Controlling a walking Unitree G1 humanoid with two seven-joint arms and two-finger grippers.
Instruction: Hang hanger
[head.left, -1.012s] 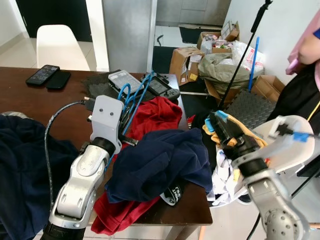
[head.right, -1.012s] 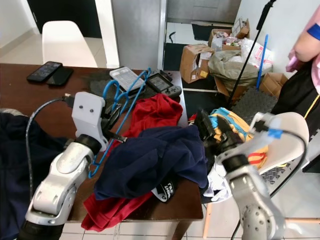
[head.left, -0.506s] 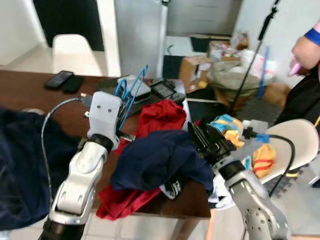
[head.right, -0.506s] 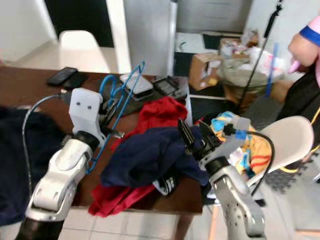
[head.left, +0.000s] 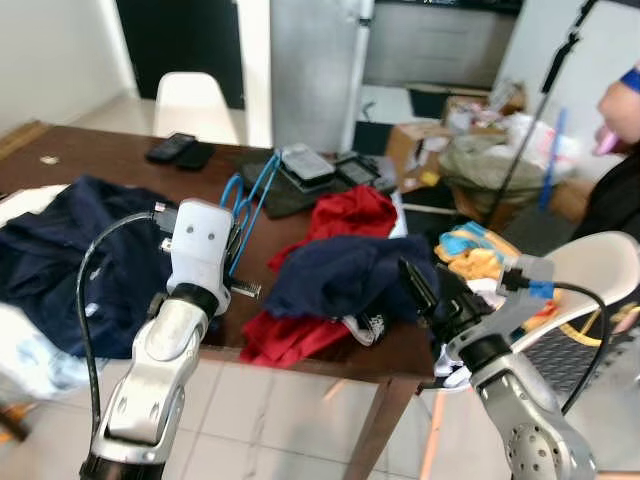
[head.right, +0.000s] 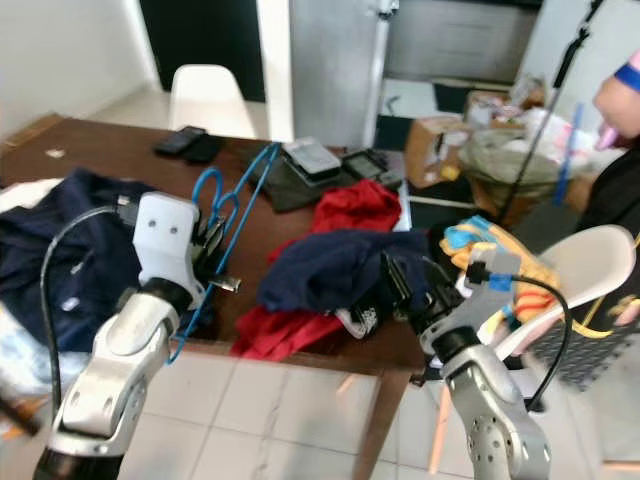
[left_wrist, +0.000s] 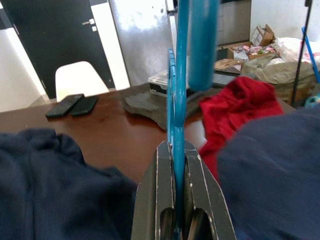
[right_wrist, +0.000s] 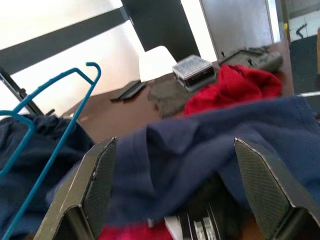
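Blue hanger (head.left: 247, 203): clamped in left tool (left_wrist: 178, 197), raised above the bench (head.left: 100, 160) beside the navy garment (head.left: 345, 283). Right tool (right_wrist: 170, 192): fingers wide, empty, near the bench edge. Status: hanger picked up; hanging remains, judged early stage.

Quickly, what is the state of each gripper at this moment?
Left gripper: closed on the blue hanger.
Right gripper: open, holding nothing, facing the navy garment.
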